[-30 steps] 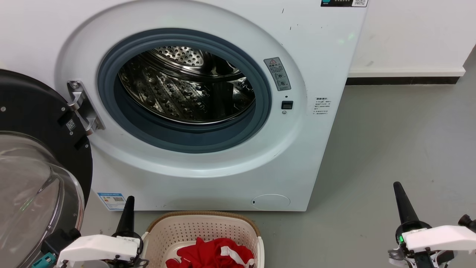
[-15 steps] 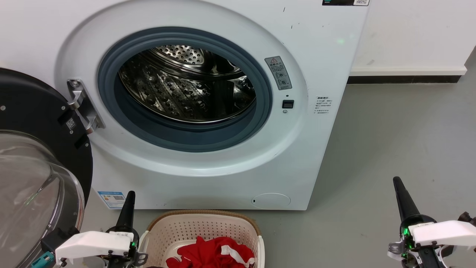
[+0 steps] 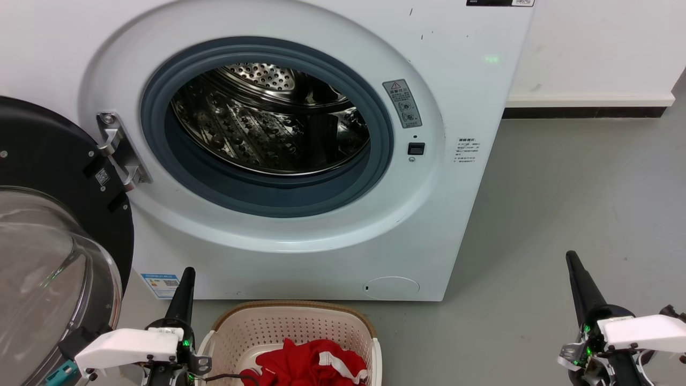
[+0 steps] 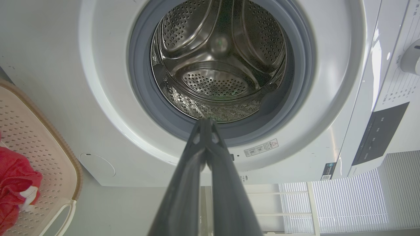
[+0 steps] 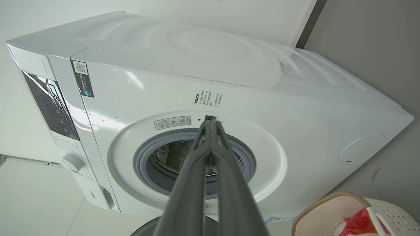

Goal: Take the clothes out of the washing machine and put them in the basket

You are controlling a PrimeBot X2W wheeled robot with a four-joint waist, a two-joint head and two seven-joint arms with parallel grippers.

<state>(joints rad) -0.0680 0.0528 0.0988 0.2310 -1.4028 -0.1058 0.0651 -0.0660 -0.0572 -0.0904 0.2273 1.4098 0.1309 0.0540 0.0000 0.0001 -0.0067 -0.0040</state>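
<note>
Head view has the left pincer [image 3: 187,274] low down. Its two dark fingers are pressed tight together, and nothing is between them. They point up at the washing machine [image 3: 471,80], which stands in front of the pincer.

The basket [image 3: 292,307] is just to the right of this pincer. It is very close, but I cannot tell if they touch. The clothes [image 3: 305,367] lie in the basket. They are a red heap with a bit of white trim, down by the pincer's white wrist.

On the other side of the left pincer is the door [image 3: 48,161]. It is swung wide open and has a black frame and a round glass bowl. Up past the fingertips is the grey ring [image 3: 268,195] of the round hole. Inside the ring is the drum [image 3: 257,134], shiny and full of little holes. In the left wrist view the fingertips line up with the bottom of that ring.

The right pincer [image 3: 572,262] is far off to the right, well apart from the basket. It is over the grey floor [image 3: 579,187]. Its fingers are pinched together too, and they hold nothing. In the right wrist view the tips point at the white front of the machine, just above the ring. A corner of the basket with some red cloth peeks in beside the fingers.
</note>
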